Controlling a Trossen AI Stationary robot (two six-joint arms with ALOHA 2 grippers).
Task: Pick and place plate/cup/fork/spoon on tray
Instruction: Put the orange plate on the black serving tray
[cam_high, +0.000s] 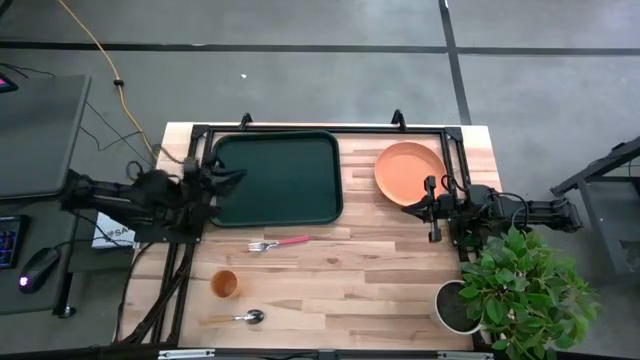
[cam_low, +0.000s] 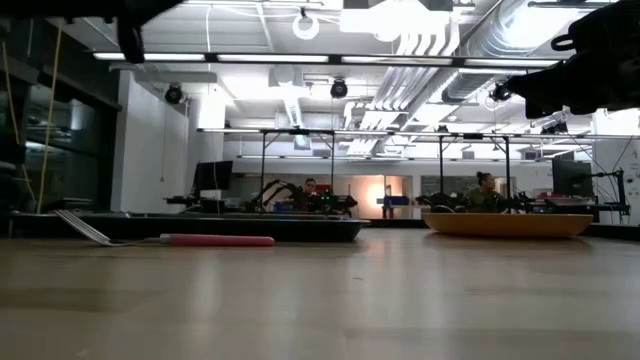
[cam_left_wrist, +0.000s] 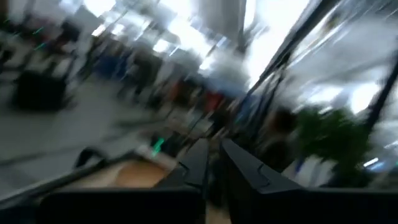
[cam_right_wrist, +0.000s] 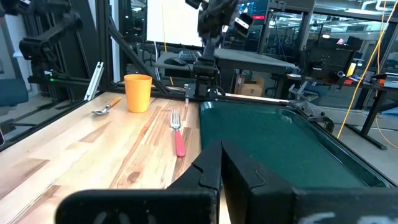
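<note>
The dark green tray (cam_high: 290, 180) lies at the far left of the table and is bare; it also shows in the right wrist view (cam_right_wrist: 286, 149). The orange plate (cam_high: 410, 172) rests flat to the right of the tray. The pink-handled fork (cam_high: 280, 243) lies on the wood near the tray's near edge. The orange cup (cam_high: 224, 285) stands upright toward the near left. The spoon (cam_high: 240, 318) lies by the near edge. My left gripper (cam_high: 228, 178) is shut and hovers over the tray's left edge. My right gripper (cam_high: 412, 207) is shut and hovers by the plate's near right rim.
A potted plant (cam_high: 520, 290) stands at the table's near right corner, close to my right arm. A black frame (cam_high: 300, 128) runs along the table's far edge and sides. Bare wood lies between the fork and the plant.
</note>
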